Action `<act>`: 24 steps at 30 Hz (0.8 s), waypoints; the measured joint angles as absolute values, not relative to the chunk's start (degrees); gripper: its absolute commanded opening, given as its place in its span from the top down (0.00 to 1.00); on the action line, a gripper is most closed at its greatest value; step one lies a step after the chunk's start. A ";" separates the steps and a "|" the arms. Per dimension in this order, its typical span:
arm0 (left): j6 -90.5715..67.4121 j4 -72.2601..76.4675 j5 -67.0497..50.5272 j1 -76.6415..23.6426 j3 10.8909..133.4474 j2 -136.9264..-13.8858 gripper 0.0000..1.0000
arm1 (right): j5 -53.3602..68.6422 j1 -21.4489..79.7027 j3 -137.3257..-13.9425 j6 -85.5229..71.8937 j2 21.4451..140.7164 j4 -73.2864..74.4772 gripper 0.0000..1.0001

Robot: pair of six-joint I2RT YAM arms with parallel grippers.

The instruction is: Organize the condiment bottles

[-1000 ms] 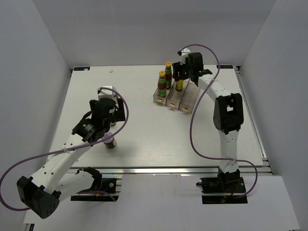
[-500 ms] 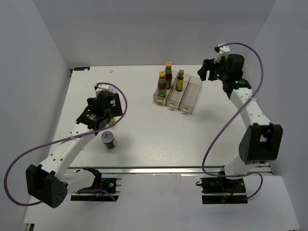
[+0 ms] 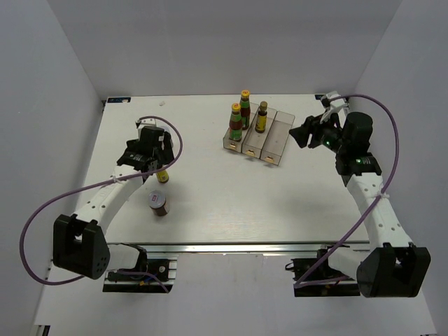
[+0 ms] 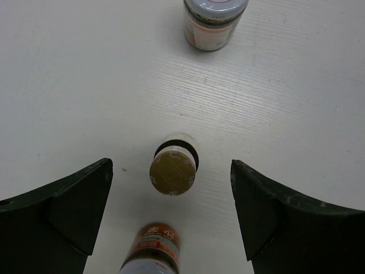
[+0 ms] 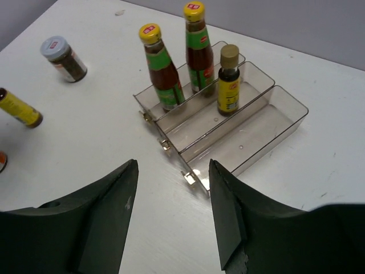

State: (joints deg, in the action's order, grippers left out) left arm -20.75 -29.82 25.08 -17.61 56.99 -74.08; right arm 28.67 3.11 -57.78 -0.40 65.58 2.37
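Observation:
Two red sauce bottles [image 5: 160, 67] [image 5: 197, 48] stand in the left compartment of the clear tray [image 5: 268, 128]. A slim gold-capped bottle [image 5: 228, 80] stands in the middle one. The second slim bottle [image 4: 174, 169] stands on the table, below and between the fingers of my open left gripper [image 4: 171, 165]. One brown jar [image 4: 215, 20] stands beyond it, the other [image 4: 150, 254] on the near side. In the top view I see the slim bottle [image 3: 162, 176] and one jar [image 3: 159, 204]; the left gripper [image 3: 155, 162] hides the other. My right gripper [image 5: 173, 165] is open and empty, right of the tray [image 3: 278, 143].
The tray's right compartment [image 5: 259, 134] holds nothing. White walls close the table at the back and both sides. A purple cable [image 3: 175, 143] loops beside the left arm, and another [image 3: 381, 115] beside the right arm.
My right gripper let go of the gold-capped bottle in the tray and drew back to the right. My left gripper came down over the slim bottle.

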 measured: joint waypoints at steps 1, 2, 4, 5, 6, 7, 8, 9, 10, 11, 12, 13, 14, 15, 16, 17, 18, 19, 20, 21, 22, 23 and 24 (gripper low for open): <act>-20.56 -29.36 24.69 -17.19 56.99 -74.67 0.08 | 29.19 3.14 -56.88 -0.58 64.49 2.37 0.42; -20.40 -29.04 24.36 -16.88 56.99 -75.11 0.09 | 29.69 3.11 -56.07 -0.75 63.57 2.46 0.42; -20.25 -28.29 23.75 -16.34 56.99 -76.07 0.12 | 30.61 3.11 -54.76 -1.13 62.24 2.74 0.42; -20.16 -27.99 23.49 -16.16 56.99 -76.51 0.14 | 30.92 3.11 -54.35 -1.15 61.89 3.01 0.42; -20.10 -27.79 23.22 -15.99 56.99 -77.01 0.18 | 31.22 3.11 -53.98 -1.23 61.63 3.09 0.42; -20.01 -27.73 22.98 -15.84 56.99 -77.47 0.19 | 31.42 3.11 -53.67 -1.32 61.43 3.18 0.42; -19.99 -27.73 22.79 -15.75 56.99 -77.89 0.20 | 31.55 3.11 -53.45 -1.37 61.23 3.29 0.42; -19.97 -27.73 22.52 -15.68 56.99 -78.19 0.21 | 31.68 3.11 -53.32 -1.41 61.08 3.42 0.42; -19.94 -27.73 22.33 -15.62 56.99 -78.35 0.21 | 31.73 3.09 -53.25 -1.48 60.93 3.46 0.42; -19.92 -27.77 22.06 -15.57 56.99 -78.39 0.22 | 31.77 3.05 -53.08 -1.54 60.69 3.44 0.42; -19.92 -27.77 21.96 -15.55 56.99 -78.37 0.23 | 31.88 2.96 -52.84 -1.61 60.38 3.51 0.42; -19.92 -27.75 21.85 -15.53 56.99 -78.37 0.26 | 31.99 2.85 -52.66 -1.67 60.10 3.51 0.42; -19.94 -27.77 21.76 -15.51 56.99 -78.37 0.28 | 32.08 2.70 -52.60 -1.80 59.96 3.57 0.42; -19.92 -27.79 21.69 -15.49 56.99 -78.39 0.31 | 32.14 2.48 -52.60 -2.00 59.88 3.62 0.42; -19.84 -27.77 21.61 -15.49 56.99 -78.39 0.37 | 32.21 2.24 -52.60 -2.09 59.83 3.62 0.42; -19.88 -27.73 21.58 -15.49 56.99 -78.37 0.40 | 32.34 2.00 -52.60 -2.22 59.79 3.64 0.42; -19.79 -27.70 21.56 -15.49 56.99 -78.39 0.43 | 32.38 1.74 -52.60 -2.44 59.75 3.64 0.42; -19.70 -27.73 21.54 -15.46 56.99 -78.39 0.48 | 32.51 1.45 -52.58 -2.52 59.70 3.70 0.42; -19.68 -27.73 21.52 -15.44 56.99 -78.39 0.51 | 32.62 1.26 -52.58 -2.59 59.61 3.73 0.42; -19.55 -27.73 21.47 -15.44 56.99 -78.43 0.53 | 32.80 1.08 -52.53 -2.63 59.48 3.70 0.42; -19.57 -27.70 21.43 -15.40 57.01 -78.52 0.55 | 32.84 1.04 -52.29 -2.63 59.24 3.70 0.42; -19.46 -27.73 21.37 -15.31 57.01 -78.63 0.62 | 32.95 0.95 -52.07 -2.63 59.05 3.73 0.42; -19.53 -27.62 21.37 -15.27 57.01 -78.70 0.66 | 33.04 0.84 -51.48 -2.63 58.48 3.81 0.42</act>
State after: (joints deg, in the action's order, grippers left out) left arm -19.53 -27.62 21.37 -15.27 57.01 -78.70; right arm 33.04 0.84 -51.48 -2.63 58.48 3.81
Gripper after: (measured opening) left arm 0.429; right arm 0.583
